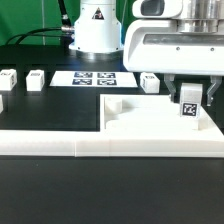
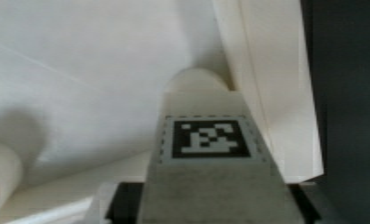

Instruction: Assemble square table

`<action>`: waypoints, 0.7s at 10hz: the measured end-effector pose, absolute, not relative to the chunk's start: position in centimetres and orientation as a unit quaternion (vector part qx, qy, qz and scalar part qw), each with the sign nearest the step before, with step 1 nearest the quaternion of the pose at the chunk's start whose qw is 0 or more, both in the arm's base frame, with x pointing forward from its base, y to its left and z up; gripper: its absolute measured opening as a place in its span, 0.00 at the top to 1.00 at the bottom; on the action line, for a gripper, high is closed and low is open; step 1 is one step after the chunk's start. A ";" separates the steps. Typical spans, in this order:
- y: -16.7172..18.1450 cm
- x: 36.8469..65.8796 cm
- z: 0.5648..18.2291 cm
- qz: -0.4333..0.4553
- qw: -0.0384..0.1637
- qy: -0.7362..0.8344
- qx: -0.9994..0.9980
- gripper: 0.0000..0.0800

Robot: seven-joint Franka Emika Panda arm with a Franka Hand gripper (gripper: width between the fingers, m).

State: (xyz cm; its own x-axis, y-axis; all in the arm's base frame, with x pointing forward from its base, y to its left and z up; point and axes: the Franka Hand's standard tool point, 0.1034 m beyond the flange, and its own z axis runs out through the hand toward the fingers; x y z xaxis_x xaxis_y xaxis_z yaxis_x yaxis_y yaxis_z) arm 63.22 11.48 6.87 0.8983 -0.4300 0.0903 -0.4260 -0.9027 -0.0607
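1. Square table slab [image 1: 140,120], white and thick, flat on the black table [image 1: 100,195], right against the long low white wall [image 1: 50,145]; seam between the two whites hard to make out.
2. Part of the slab toward the exterior view's right hidden behind an upright leg; no tag on the slab's edge possible to make out.
3. One leg [image 1: 190,106] upright over the slab, near its edge on the exterior view's right, tag turned to the exterior camera. Foot touching the slab or just above it: cannot tell.
4. Claw fingers on both sides of this leg, close against it. Clamped on it. In the wrist view only dark blurred finger ends, cut off at the picture border.
5. Wrist view: same leg [image 2: 208,135] with tag, slab surface [image 2: 75,80] pale and out of focus, a raised white strip [image 2: 271,80] just beside the leg; slab rim or wall, not possible to say.
6. Four more legs off the slab: one [image 1: 151,83] just behind its far edge, three toward the exterior view's left, the last cut off by the picture edge.
7. Marker board [image 1: 95,77] behind the slab's far corner on the exterior view's left.
8. Wide stretch of slab top between the held leg and the slab's edge on the exterior view's left; little room on the other side.
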 end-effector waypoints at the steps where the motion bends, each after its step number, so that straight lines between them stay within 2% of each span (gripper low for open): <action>1: 11.5 63.1 6.8 -0.044 0.021 0.307 -0.950 0.64; 2: 11.3 63.1 6.8 -0.040 0.028 0.387 -0.921 0.64; 4: 11.1 63.0 6.7 -0.016 0.055 0.522 -0.851 0.64; 5: 11.2 63.0 6.7 -0.001 0.058 0.591 -0.805 0.64; 7: 11.8 63.1 6.8 0.021 0.051 0.694 -0.718 0.64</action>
